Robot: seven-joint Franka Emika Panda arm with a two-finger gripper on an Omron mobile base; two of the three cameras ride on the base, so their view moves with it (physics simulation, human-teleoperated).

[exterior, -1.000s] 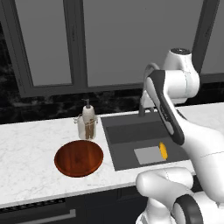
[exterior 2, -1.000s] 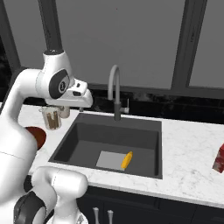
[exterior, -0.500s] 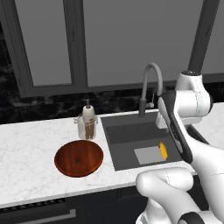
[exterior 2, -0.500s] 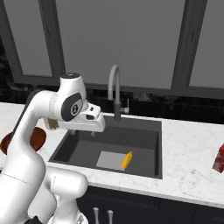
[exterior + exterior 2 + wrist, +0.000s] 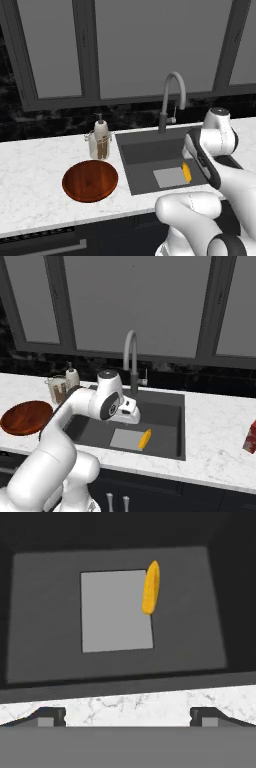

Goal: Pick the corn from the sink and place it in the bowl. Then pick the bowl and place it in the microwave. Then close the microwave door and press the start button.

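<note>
The small, smooth yellow-orange corn cob (image 5: 151,587) lies on the matte floor of the dark grey rectangular sink (image 5: 145,155), along the right edge of a flat pale grey square panel (image 5: 116,611) set into the basin bottom. The cob tapers at both ends and touches nothing but the basin floor and that panel's edge. A curved grey metal gooseneck faucet (image 5: 131,358) arches over the back rim of the sink.

The robot's hand (image 5: 129,716) hangs above the near rim of the sink with its two small dark fingertips (image 5: 51,716) spread wide apart and nothing between them; the corn sits well beyond them, down in the basin. From the right base view the white, rounded wrist of the arm hangs over the left part of the sink.

The bench (image 5: 30,170) is white marble with faint grey veins. On it, left of the sink, rests the wide, shallow, glossy reddish-brown wooden bowl (image 5: 90,180), empty. Just behind the bowl stand a clear glass jar (image 5: 98,146) and a white pump bottle (image 5: 100,126). At the far right of the bench a small red carton (image 5: 250,437) shows.
</note>
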